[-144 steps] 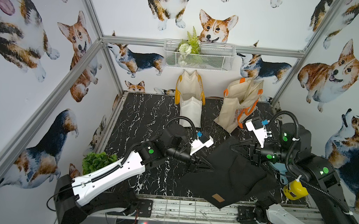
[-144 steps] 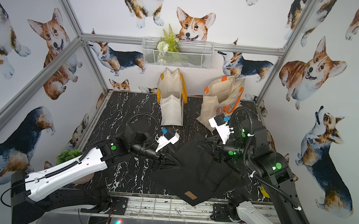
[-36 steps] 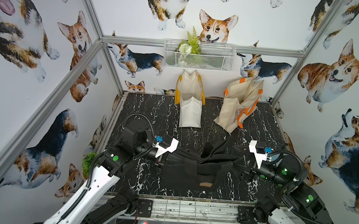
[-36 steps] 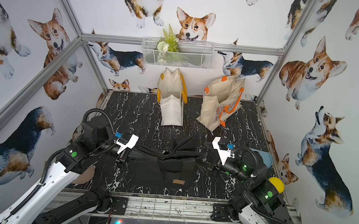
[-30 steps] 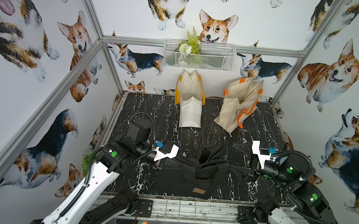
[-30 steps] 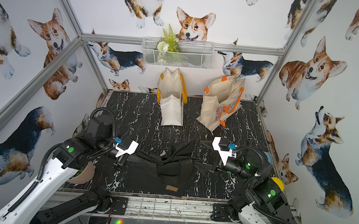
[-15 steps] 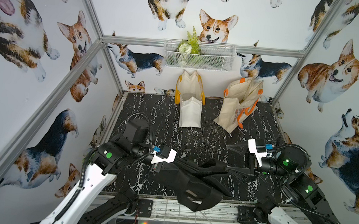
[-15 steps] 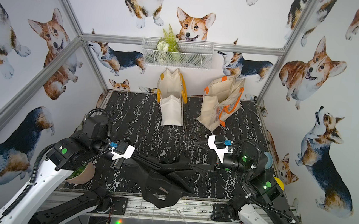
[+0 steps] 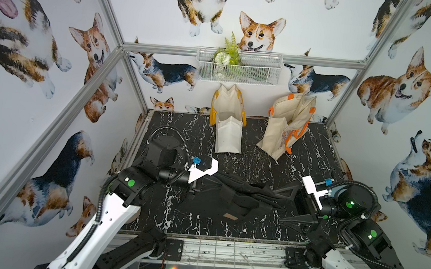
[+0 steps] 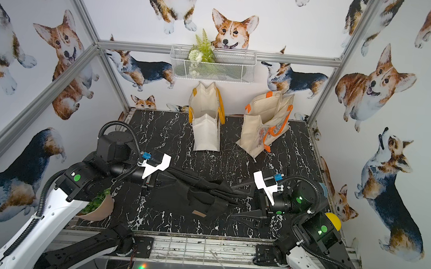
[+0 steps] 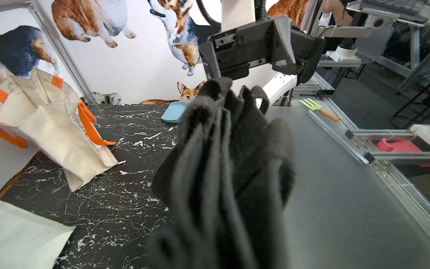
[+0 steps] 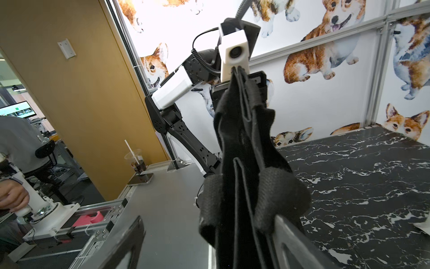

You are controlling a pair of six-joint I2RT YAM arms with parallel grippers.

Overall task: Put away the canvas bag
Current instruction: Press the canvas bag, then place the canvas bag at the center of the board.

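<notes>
Top views: clamping canvas bag (image 9: 232, 200) in closed left gripper (image 9: 204, 183), spreading right gripper (image 9: 281, 206) wide, gripping nothing; likely folding, next needing right-side grasp.

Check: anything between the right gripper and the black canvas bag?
Nothing visible does. In a top view the right gripper stands with its jaws open on either side of one end of the black canvas bag, with only bare marble tabletop around it. The left gripper is shut on the bag's opposite end.
</notes>
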